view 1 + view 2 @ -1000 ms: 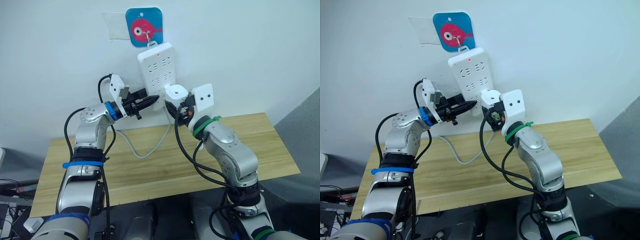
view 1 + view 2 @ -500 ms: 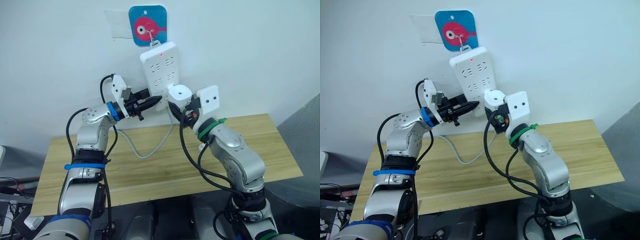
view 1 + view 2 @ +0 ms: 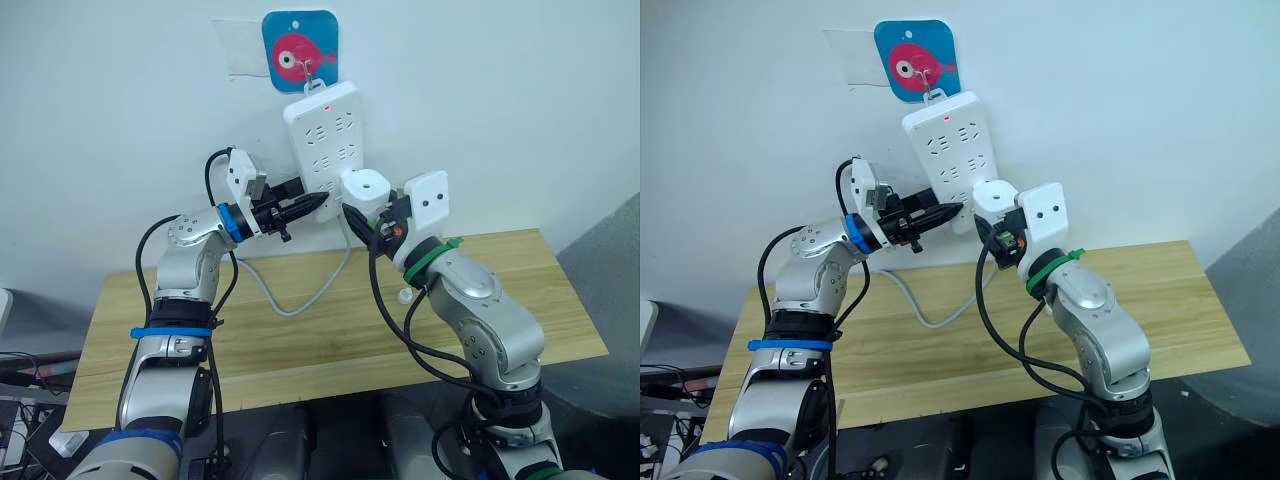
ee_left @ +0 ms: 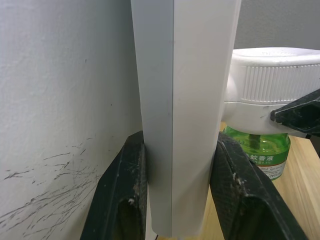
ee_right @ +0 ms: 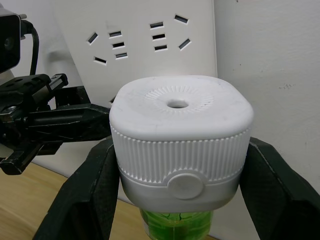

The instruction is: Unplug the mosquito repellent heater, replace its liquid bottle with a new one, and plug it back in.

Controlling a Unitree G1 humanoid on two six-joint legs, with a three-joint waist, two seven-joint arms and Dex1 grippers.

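Right gripper [image 5: 177, 200] clamped on mosquito repellent heater [image 5: 180, 135]; left gripper [image 4: 172, 200] pinching power strip [image 3: 325, 140]. Risk: misaligned prongs, swinging strip, failed plug-in.

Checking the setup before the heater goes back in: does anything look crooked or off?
Yes: the power strip hangs tilted from the fish hook, not straight. The left gripper clamps its edge, while the right gripper holds the heater with its green bottle below it.
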